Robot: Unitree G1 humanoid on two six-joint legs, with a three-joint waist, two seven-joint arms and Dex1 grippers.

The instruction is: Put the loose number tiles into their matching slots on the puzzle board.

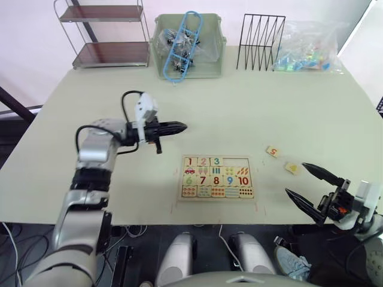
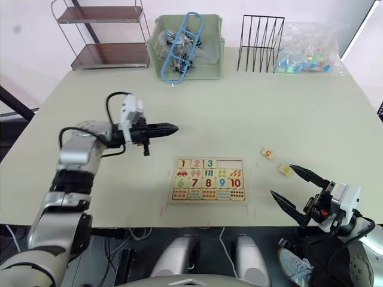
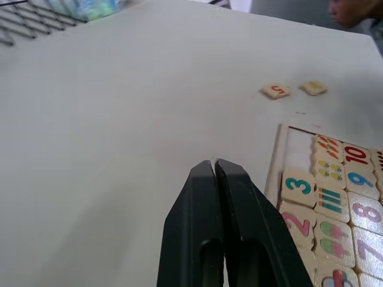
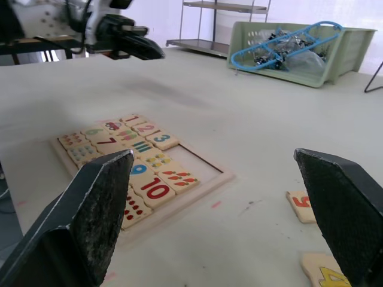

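Tiles 5 [image 1: 273,151] and 4 [image 1: 292,168] lie loose right of the board [image 1: 217,177] (1–3 seated). Left gripper [image 1: 179,127] closed, empty; right gripper [image 1: 306,185] wide open, empty.

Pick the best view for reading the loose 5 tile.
Left wrist view: the 5 tile lies flat, unobstructed, digit legible. Right wrist view catches it at a slant beside one finger. Both eye views show it small, right of the board.

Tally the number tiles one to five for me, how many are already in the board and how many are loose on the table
Tiles seated in the board: 3
Tiles loose on the table: 2
Total: 5
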